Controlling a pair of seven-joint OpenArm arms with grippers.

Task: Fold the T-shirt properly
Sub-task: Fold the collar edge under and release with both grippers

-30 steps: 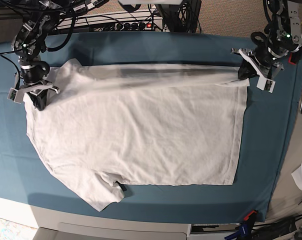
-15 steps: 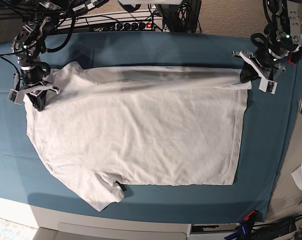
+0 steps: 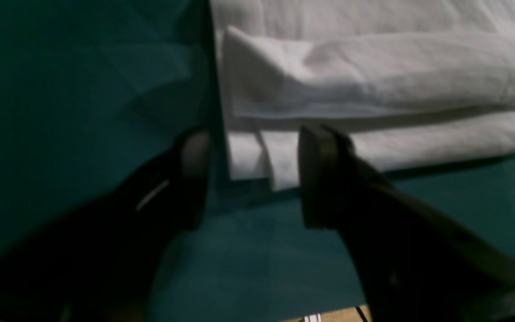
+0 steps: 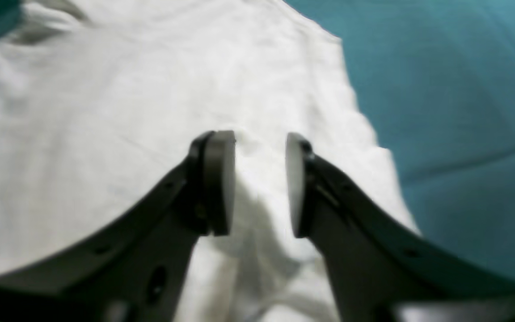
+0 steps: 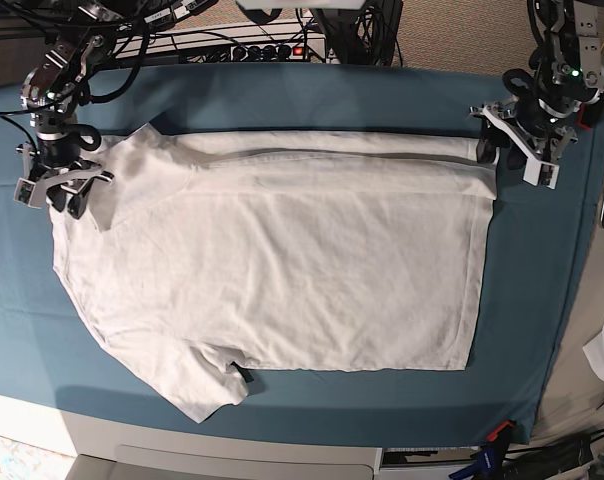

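A teal table cover [image 5: 282, 100] spans the table. Flat on it lies the white T-shirt [image 5: 282, 260], thin and wrinkled, its far edge folded into a long band. The left gripper [image 3: 251, 176] stands open at the band's hem corner, holding nothing. The right gripper [image 4: 257, 183], also open, hovers over the sleeve end.

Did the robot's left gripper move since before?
Yes. The left gripper let go of the T-shirt and shifted slightly, staying at its corner, now open.
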